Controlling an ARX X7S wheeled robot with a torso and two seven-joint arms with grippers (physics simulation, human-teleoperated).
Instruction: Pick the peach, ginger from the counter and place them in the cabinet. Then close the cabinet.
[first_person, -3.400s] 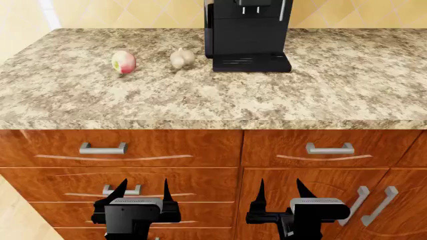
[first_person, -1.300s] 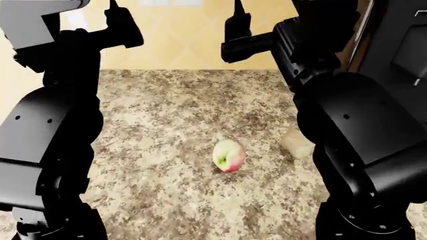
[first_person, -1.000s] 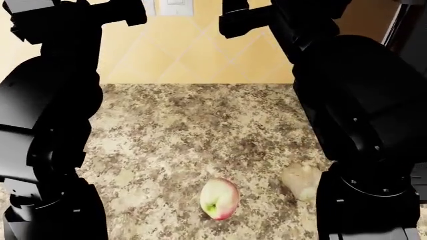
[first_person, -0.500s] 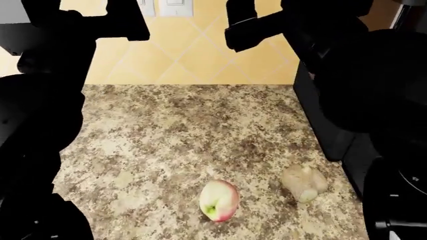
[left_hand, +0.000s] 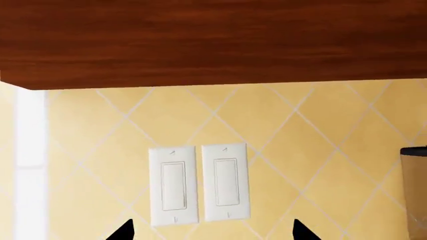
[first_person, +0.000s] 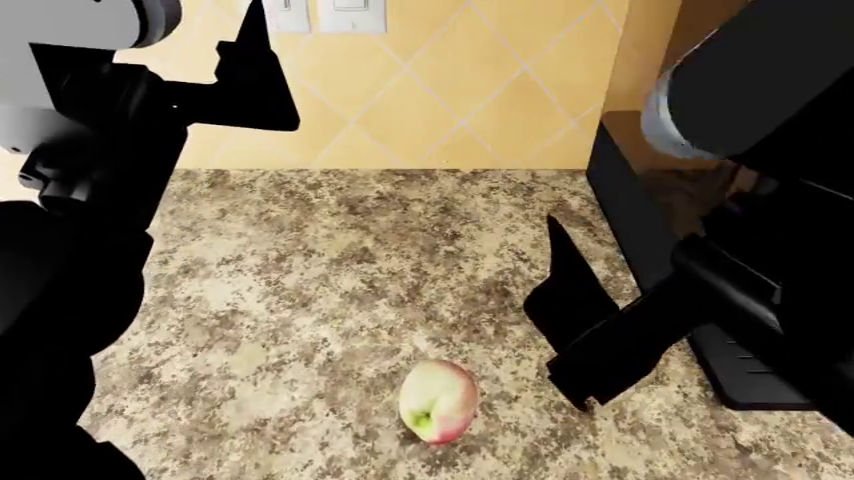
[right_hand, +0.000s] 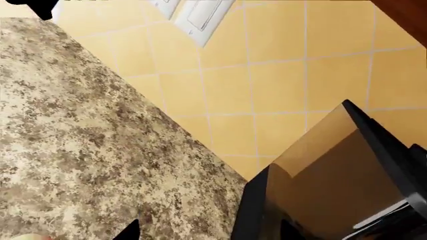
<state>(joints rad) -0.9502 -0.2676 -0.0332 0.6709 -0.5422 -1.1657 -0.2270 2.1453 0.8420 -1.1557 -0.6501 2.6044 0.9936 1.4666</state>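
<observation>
Peach (first_person: 438, 401) on speckled table (first_person: 334, 290), 6 o'clock. Twin wall switches (left_hand: 199, 183) unmarked, no legible writing. Left gripper (left_hand: 210, 231) jaws apart; right gripper (right_hand: 200, 232) jaws apart, empty.

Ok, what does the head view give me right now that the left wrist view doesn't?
Head view only: the peach lying on the counter, the right gripper high above the counter, and the coffee machine. The ginger is not in sight. Left wrist view only: the underside of the wooden cabinet. Both show the yellow tiled wall and the two light switches.
</observation>
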